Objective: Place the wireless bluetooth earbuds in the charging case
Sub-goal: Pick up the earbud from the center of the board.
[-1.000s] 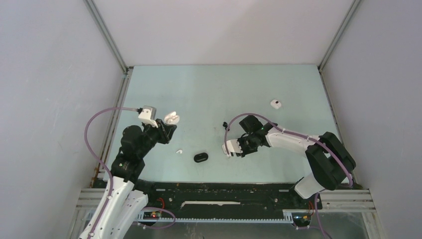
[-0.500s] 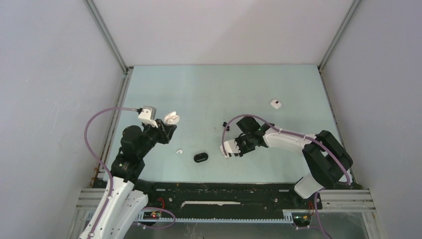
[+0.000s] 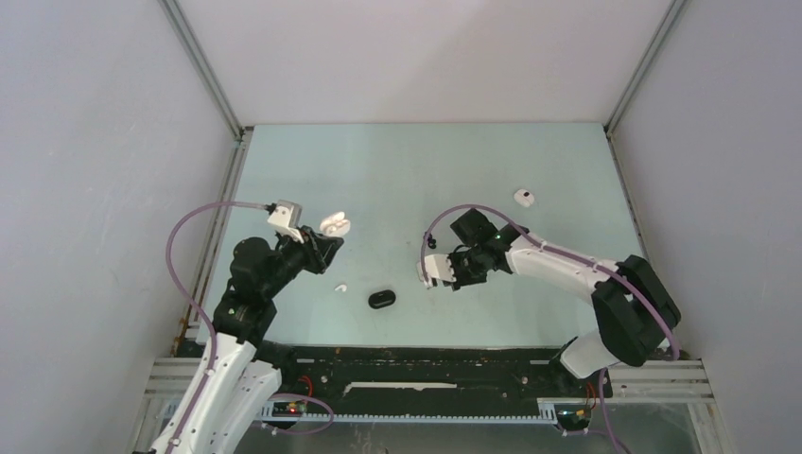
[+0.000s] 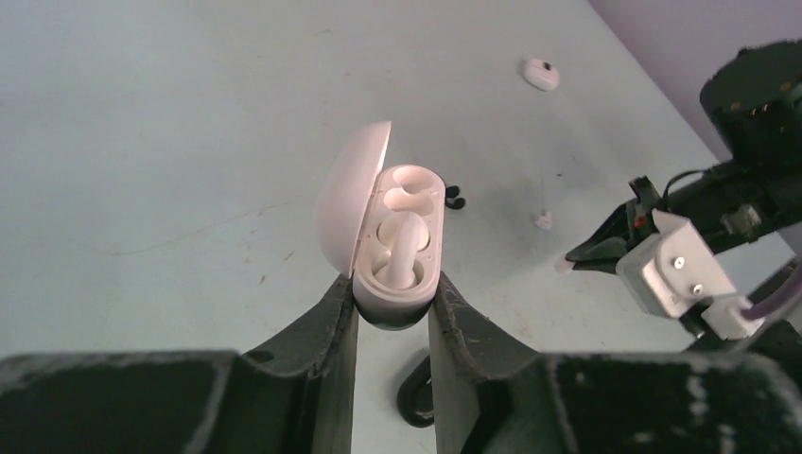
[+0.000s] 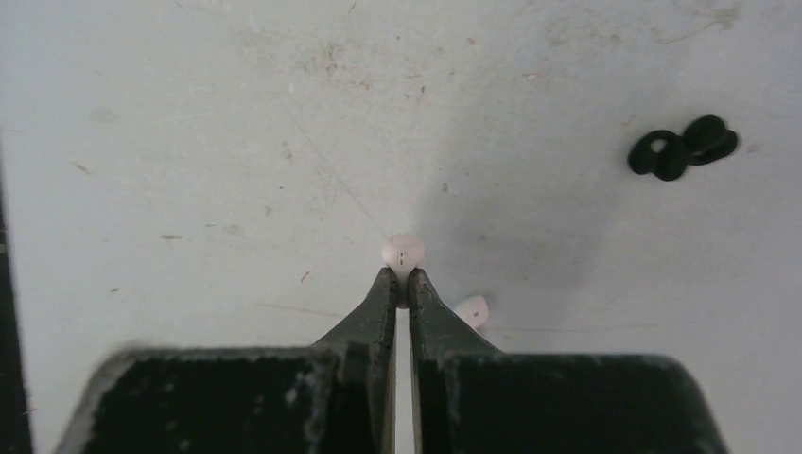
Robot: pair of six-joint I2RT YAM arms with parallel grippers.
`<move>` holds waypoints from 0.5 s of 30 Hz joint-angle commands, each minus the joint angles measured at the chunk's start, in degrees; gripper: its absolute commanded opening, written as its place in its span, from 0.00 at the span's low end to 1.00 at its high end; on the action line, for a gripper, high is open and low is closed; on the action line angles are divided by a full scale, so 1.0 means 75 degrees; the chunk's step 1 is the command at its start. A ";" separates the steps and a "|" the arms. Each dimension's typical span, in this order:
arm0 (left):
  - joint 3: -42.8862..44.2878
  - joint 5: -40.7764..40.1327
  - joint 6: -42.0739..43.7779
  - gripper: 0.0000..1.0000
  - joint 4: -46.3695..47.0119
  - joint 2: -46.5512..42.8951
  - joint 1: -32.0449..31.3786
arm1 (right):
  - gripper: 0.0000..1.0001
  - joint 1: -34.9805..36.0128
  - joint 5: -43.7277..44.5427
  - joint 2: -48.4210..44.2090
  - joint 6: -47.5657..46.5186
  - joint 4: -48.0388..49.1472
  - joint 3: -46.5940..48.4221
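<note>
**Caption:** A glossy white pill-shaped charging case, its lid open, was gripped by the left pincer near the left edge of the pale green counter.

**Detail:** A seated white earbud was seen inside one well of the case. The right pincer was clamped on a small glossy white bean-shaped earbud, pinched at the very fingertips over the middle of the counter, nearer the near edge. A loose white earbud lay on the counter just beside those fingertips, and a pair of black earbuds lay well apart from it. A black oval object rested close to the near edge between the two pincers, with another white earbud near it. A small white object lay near the right edge.
</note>
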 commanded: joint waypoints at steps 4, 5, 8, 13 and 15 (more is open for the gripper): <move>-0.0208 0.1714 -0.0156 0.00 0.1335 -0.0015 -0.0309 | 0.00 -0.0031 -0.1398 -0.1397 0.1429 -0.2314 0.1227; -0.0213 0.1766 -0.0062 0.00 0.1340 -0.0040 -0.0491 | 0.00 -0.0025 -0.1580 -0.1582 0.1615 -0.2479 0.1296; -0.0181 0.1946 0.0235 0.00 0.1340 -0.0017 -0.1085 | 0.00 0.0132 -0.2059 -0.2098 0.2048 -0.2963 0.1542; -0.0056 0.2516 0.0562 0.00 0.1317 0.0273 -0.1824 | 0.00 0.0438 -0.2487 -0.2662 0.2776 -0.3530 0.2415; 0.0133 0.2585 0.1018 0.00 0.1055 0.0436 -0.2269 | 0.00 0.0614 -0.2577 -0.2662 0.3232 -0.3516 0.2825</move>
